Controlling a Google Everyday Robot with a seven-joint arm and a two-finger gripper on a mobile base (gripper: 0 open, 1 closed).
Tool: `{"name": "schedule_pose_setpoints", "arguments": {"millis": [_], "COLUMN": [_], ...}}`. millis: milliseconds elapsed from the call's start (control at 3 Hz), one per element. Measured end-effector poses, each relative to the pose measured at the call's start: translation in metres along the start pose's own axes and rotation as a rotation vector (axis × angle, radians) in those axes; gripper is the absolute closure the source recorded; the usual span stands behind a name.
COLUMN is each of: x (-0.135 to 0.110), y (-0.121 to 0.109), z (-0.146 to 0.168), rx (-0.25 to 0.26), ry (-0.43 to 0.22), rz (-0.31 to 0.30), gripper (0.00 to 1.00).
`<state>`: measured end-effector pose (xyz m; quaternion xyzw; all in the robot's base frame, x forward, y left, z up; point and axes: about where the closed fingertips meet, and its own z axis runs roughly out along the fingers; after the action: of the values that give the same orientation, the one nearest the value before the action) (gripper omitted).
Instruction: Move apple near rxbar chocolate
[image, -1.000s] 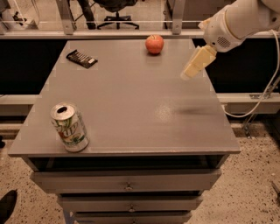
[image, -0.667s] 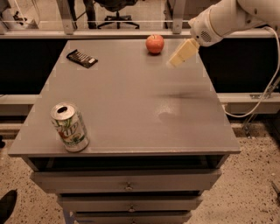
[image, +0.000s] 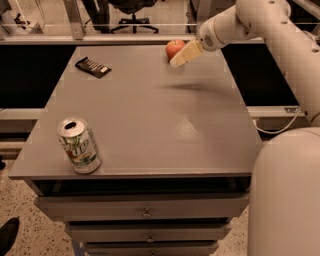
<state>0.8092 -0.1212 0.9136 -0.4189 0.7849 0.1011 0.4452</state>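
Apple (image: 174, 48) sits at the far edge of the desk (image: 150, 125), tool (image: 185, 54) just beside it on the right, not holding it; how wide it stands I can't tell. Straddle the apple squarely before closing, then carry it left to the rxbar chocolate (image: 93, 67).

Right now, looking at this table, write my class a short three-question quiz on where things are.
1. True or false: the apple touches the snack bar.
2. Which stands nearest the table's front edge? A apple, B soda can, C snack bar.
3. Fill in: the gripper hangs at the far edge, close beside the ___.
Key: 1 false, they lie well apart; 2 B; 3 apple.
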Motion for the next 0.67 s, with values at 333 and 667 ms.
{"name": "schedule_pose_setpoints", "arguments": {"millis": [333,667], "x": [0.007,0.01], "y": [-0.02,-0.034], "z": [0.032,0.06], "rx": [0.024,0.038], "ry": [-0.028,-0.061], "rz": [0.07,0.109], "gripper": [0.0,0.0]}}
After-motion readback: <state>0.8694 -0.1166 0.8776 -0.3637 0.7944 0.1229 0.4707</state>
